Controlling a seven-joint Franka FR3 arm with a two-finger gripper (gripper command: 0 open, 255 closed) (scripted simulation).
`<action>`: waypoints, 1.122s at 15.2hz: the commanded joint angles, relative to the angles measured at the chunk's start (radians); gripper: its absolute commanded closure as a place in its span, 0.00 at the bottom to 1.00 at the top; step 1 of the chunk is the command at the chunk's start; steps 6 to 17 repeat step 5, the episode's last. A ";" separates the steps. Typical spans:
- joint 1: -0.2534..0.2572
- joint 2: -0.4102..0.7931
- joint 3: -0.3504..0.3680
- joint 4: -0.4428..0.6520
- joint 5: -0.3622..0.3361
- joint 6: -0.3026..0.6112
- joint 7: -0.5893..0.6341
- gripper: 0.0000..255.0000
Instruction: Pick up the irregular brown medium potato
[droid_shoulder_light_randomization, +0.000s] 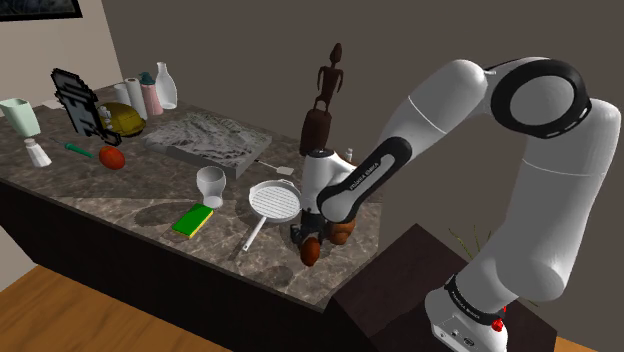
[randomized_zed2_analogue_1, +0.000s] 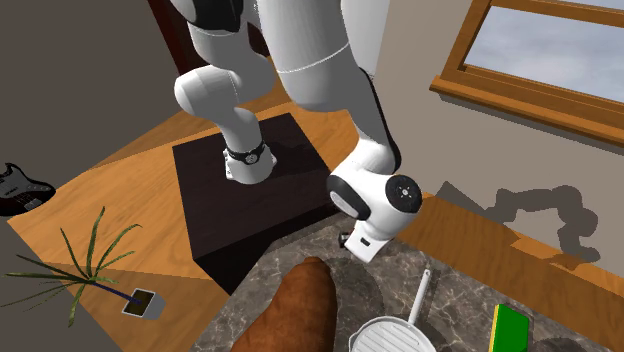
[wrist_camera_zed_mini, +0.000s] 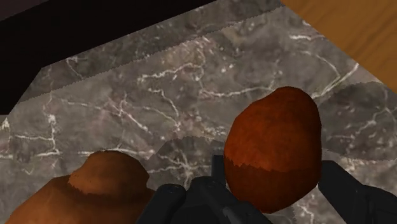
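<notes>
My gripper (wrist_camera_zed_mini: 272, 170) is clenched on the potato (wrist_camera_zed_mini: 273, 137). It is lumpy and red-brown, over the counter (wrist_camera_zed_mini: 159, 83) edge. Another brown lump (wrist_camera_zed_mini: 95, 188) sits beside it, with a pan (droid_shoulder_light_randomization: 272, 200) near.

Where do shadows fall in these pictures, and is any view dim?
Second exterior view: the arm throws a grey shadow on the wall. Wrist view: soft round shadows lie on the counter beside the potato. Shoulder view: dim overall, a soft shadow beside the cup.

Small lettering (droid_shoulder_light_randomization: 357, 181) on the arm (droid_shoulder_light_randomization: 405, 135), perhaps a brand, cannot be read.
</notes>
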 joint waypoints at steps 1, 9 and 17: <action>-0.007 -0.032 0.009 -0.006 0.013 -0.026 -0.007 1.00; -0.012 -0.062 0.017 -0.009 0.025 -0.052 -0.014 1.00; -0.012 -0.062 0.017 -0.009 0.025 -0.052 -0.014 1.00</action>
